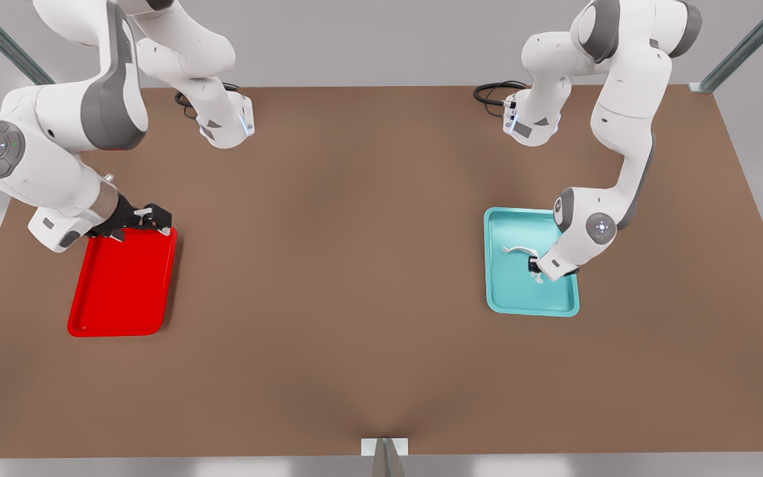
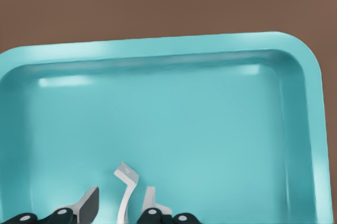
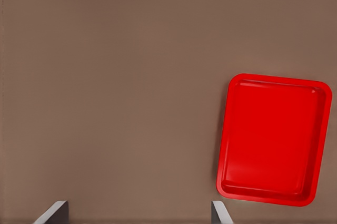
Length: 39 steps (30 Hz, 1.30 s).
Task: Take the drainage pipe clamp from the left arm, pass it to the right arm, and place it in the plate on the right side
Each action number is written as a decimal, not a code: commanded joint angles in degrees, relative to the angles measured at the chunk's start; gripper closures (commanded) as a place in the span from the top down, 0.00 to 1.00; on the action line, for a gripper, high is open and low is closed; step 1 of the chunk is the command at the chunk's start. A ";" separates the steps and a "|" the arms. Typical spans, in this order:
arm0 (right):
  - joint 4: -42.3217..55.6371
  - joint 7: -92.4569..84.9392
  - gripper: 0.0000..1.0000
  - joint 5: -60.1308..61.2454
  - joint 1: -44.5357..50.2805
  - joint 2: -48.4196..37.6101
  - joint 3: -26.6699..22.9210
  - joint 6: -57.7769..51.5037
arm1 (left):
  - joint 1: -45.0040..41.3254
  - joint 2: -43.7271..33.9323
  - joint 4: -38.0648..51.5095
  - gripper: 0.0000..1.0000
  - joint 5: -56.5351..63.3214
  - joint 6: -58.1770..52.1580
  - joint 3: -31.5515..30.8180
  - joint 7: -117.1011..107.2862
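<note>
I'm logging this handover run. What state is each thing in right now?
Small white half-ring pipe clamp: lying in the teal tray, between the left claw's fingers, not lifted.
Teal rectangular tray: flat on the table, holding the clamp.
Bright red rectangular tray: flat on the table, empty.
Left claw: open, straddling the clamp.
Right claw: open, waiting above the red tray's far edge.
</note>
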 commanded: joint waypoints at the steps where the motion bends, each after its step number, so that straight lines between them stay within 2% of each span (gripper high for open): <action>1: -0.06 -1.25 1.00 0.26 0.11 -0.06 0.02 -0.05 | 0.00 -0.07 -0.15 0.52 0.01 0.06 0.01 1.57; 3: -0.06 -1.26 1.00 0.26 -0.06 -0.06 0.02 -0.05 | 0.00 -0.07 -0.15 0.47 0.01 0.06 0.01 1.57; 8: -0.06 -1.26 1.00 0.26 -0.15 -0.06 0.02 -0.05 | -0.09 0.11 -0.15 0.44 0.01 0.06 0.01 1.49; 13: -0.06 -1.26 1.00 0.26 -0.24 -0.06 0.02 -0.14 | -0.09 0.20 -0.15 0.32 0.01 0.06 0.01 1.13; 19: -0.06 -1.34 1.00 0.26 -0.24 -0.06 0.02 -0.14 | -0.09 0.55 -0.06 0.32 -0.08 0.06 0.01 0.96; 21: -0.15 -2.22 1.00 0.26 -0.68 0.03 0.02 -0.14 | -0.09 0.55 -0.06 0.28 -0.08 0.06 -0.07 0.96; 22: -0.15 -2.22 1.00 0.26 -0.85 0.03 0.02 -0.14 | -0.09 0.55 -0.06 0.21 -0.08 0.06 -0.07 0.79; 27: -0.15 -2.22 1.00 0.26 -0.77 0.03 0.02 -0.14 | -0.18 0.46 0.29 0.21 -0.17 -0.56 -0.07 -1.85; 29: -0.15 -2.22 1.00 0.26 -0.77 0.03 0.02 -0.14 | -0.18 -1.30 2.40 0.21 -1.04 -5.82 -0.25 -4.93; 32: -0.15 -2.22 1.00 0.26 -0.77 0.03 0.02 -0.14 | -0.62 -3.41 10.48 0.21 -9.13 -19.45 -0.16 -8.09; 35: -0.15 -2.22 1.00 0.26 -0.77 0.03 0.11 -0.14 | -3.51 -3.14 19.71 0.21 -9.22 -30.69 -0.51 -21.17; 39: -0.15 -2.40 1.00 0.26 -0.85 0.12 0.11 -0.14 | -8.17 -2.79 25.16 0.21 -13.35 -34.84 -0.69 -33.04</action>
